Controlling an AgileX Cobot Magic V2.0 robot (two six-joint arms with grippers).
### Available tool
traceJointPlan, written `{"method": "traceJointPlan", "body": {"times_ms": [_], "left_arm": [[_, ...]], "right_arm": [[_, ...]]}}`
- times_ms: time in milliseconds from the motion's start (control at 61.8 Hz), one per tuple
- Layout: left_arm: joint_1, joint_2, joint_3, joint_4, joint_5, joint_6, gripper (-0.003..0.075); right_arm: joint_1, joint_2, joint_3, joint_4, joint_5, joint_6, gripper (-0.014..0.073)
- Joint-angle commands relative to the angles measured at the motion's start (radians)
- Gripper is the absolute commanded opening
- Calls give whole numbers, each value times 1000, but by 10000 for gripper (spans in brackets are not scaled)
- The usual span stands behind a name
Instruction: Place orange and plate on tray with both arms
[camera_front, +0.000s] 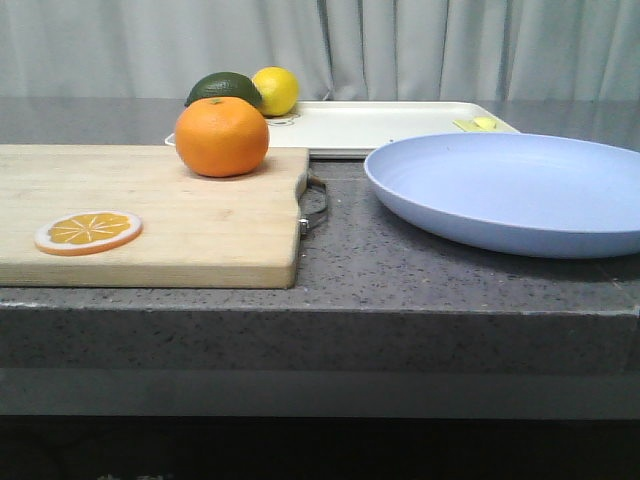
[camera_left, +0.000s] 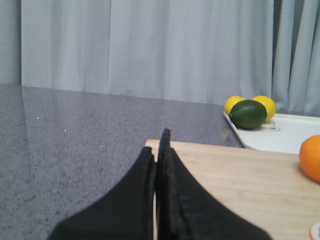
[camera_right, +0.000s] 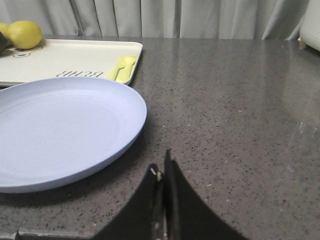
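The orange (camera_front: 221, 136) sits on the far right part of a wooden cutting board (camera_front: 200, 230); its edge shows in the left wrist view (camera_left: 312, 157). The lavender-blue plate (camera_front: 510, 190) lies on the counter at the right, also in the right wrist view (camera_right: 60, 130). The cream tray (camera_front: 380, 125) lies behind both, and shows in both wrist views (camera_left: 285, 135) (camera_right: 65, 60). My left gripper (camera_left: 157, 145) is shut and empty over the board's near left corner. My right gripper (camera_right: 161, 167) is shut and empty, just off the plate's rim. Neither gripper shows in the front view.
A green avocado (camera_front: 222, 88) and a yellow lemon (camera_front: 276, 90) rest at the tray's left end. An orange slice disc (camera_front: 88, 231) lies on the board's near left. A small yellow item (camera_front: 478, 124) lies on the tray's right end. The counter's front edge (camera_front: 320, 300) is near.
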Motion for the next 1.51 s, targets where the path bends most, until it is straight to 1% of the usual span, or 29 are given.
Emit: {"method": "traceJointPlan", "body": {"times_ms": [0, 113, 227, 356, 469, 648, 745, 793, 858, 907, 955, 971, 1004, 1020, 1052, 1068, 1101, 1149, 1198, 1392, 1489], "left_arm": [[-1, 60, -114, -9, -44, 0, -18], [-1, 227, -247, -9, 19, 0, -18], [-1, 414, -356, -9, 21, 0, -18], [-1, 580, -443, -9, 24, 0, -18], [-1, 643, -468, -9, 12, 0, -18], [-1, 655, -468, -9, 7, 0, -17], [-1, 655, -468, -9, 9, 0, -15], [-1, 655, -468, -9, 9, 0, -8], [-1, 655, -468, -9, 9, 0, 42], [-1, 655, -468, -9, 9, 0, 111], [-1, 655, -468, -9, 9, 0, 208], [-1, 655, -468, -9, 9, 0, 258], [-1, 655, -468, -9, 9, 0, 330], [-1, 655, -468, -9, 9, 0, 387], [-1, 655, -468, -9, 9, 0, 461], [-1, 655, -468, -9, 7, 0, 512], [-1, 655, -468, -9, 7, 0, 582], [-1, 655, -468, -9, 7, 0, 646], [-1, 655, -468, -9, 7, 0, 666], [-1, 655, -468, -9, 9, 0, 631], [-1, 655, -468, -26, -15, 0, 606]], "right_arm": [[-6, 113, -109, -6, -53, 3, -60], [-6, 271, -236, -6, -57, 3, -60], [-5, 405, -343, -6, -68, 3, -60], [-5, 500, -405, -6, -75, 3, -60], [-5, 519, -408, -6, -106, 3, -59], [-5, 519, -408, -6, -115, 3, -50], [-5, 519, -408, -6, -115, 3, 14], [-5, 519, -408, -6, -115, 3, 78], [-5, 519, -408, -6, -117, 3, 170], [-5, 519, -408, -6, -118, 2, 253], [-5, 519, -408, -6, -119, 2, 339], [-5, 519, -408, -6, -119, 2, 363], [-5, 519, -408, -6, -119, 2, 421], [-5, 519, -408, -6, -119, 2, 452], [-5, 519, -408, -6, -120, 2, 499], [-5, 519, -408, -6, -120, 2, 515], [-5, 519, -408, -6, -120, 2, 549], [-5, 519, -408, -6, -120, 2, 583], [-5, 519, -408, -6, -120, 2, 598], [-5, 519, -408, -6, -122, 2, 598], [-5, 519, -408, -6, -122, 2, 598]]}}
